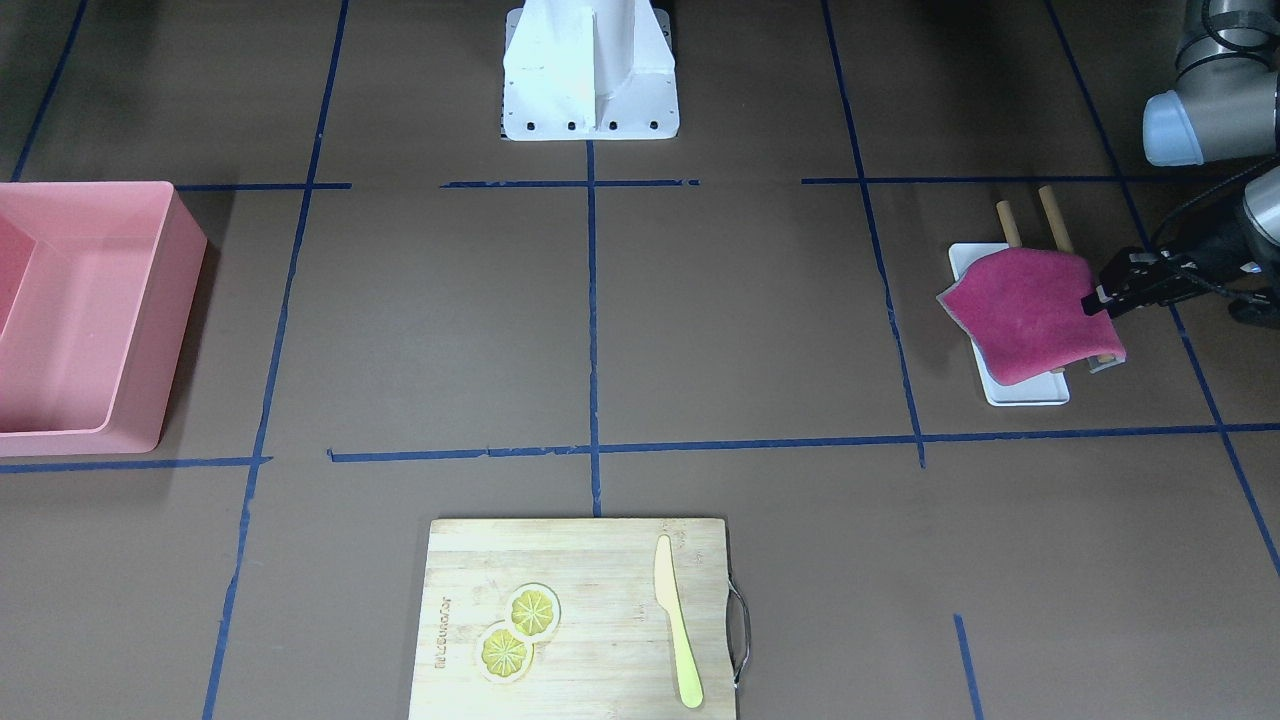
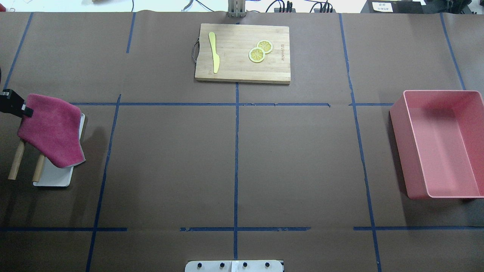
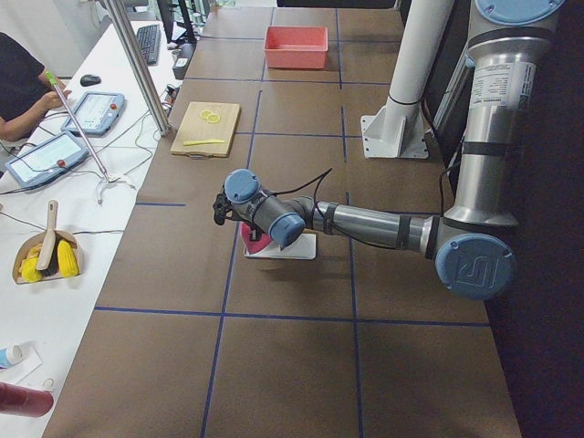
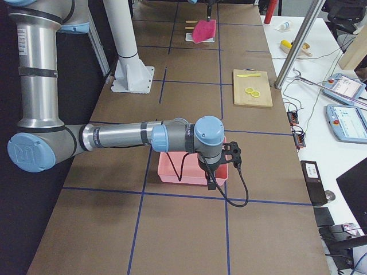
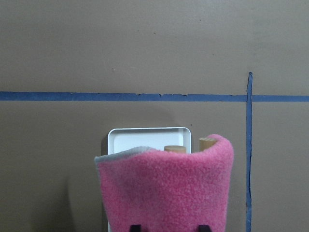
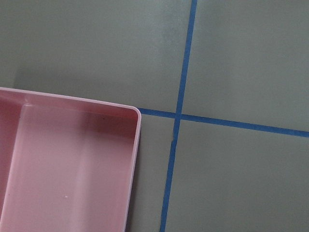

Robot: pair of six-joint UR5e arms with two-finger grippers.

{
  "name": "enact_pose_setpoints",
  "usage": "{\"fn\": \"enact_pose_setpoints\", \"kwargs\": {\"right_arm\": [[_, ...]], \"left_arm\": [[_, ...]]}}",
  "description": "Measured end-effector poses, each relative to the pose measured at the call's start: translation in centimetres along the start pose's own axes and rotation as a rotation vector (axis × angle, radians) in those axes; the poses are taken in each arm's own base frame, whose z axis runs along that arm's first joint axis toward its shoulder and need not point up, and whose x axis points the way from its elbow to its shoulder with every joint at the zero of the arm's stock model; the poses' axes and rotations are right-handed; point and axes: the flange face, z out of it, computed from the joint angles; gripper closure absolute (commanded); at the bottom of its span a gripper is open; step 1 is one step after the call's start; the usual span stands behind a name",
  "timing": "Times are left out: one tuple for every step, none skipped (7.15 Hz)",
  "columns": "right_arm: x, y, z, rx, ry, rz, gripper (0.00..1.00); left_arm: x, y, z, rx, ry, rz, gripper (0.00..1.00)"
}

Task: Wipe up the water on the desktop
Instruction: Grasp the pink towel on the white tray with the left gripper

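Observation:
The desktop [image 1: 760,330] is dark brown with blue tape lines; I can make out no water on it. My left gripper [image 1: 1100,298] is closing on the edge of a pink fleece cloth [image 1: 1020,315]. The cloth hangs over a white tray [image 1: 1030,390] and two wooden rods [image 1: 1008,222] at the table's left end. In the left wrist view the fingertips [image 5: 136,227] are still apart at the cloth [image 5: 169,188] above the tray [image 5: 145,137]. My right gripper [image 4: 234,156] shows only in the exterior right view, over a pink bin [image 4: 189,169]; it is open.
The pink bin [image 2: 401,151] stands at the right end and looks empty. A bamboo cutting board [image 2: 234,71] at the far middle carries a yellow knife [image 2: 214,53] and two lemon slices [image 2: 260,51]. The robot's white base [image 1: 590,75] stands at the near middle edge.

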Motion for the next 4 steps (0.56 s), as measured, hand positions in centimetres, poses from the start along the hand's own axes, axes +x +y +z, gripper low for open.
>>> {"fn": "enact_pose_setpoints", "kwargs": {"right_arm": [[-0.11,-0.08,-0.11,0.002,0.000,-0.002,0.00],[-0.28,-0.14,-0.28,0.006,0.000,-0.006,0.00],[-0.41,-0.19,-0.41,0.008,0.001,-0.009,0.00],[-0.46,-0.23,-0.46,0.009,0.001,-0.009,0.00]], "left_arm": [[-0.09,0.13,-0.01,-0.001,0.000,-0.001,0.95],[-0.27,0.36,-0.08,-0.003,0.001,-0.006,0.96],[-0.21,0.53,-0.25,-0.014,0.014,-0.009,0.98],[-0.17,0.52,-0.83,-0.019,0.035,-0.015,0.98]]}}
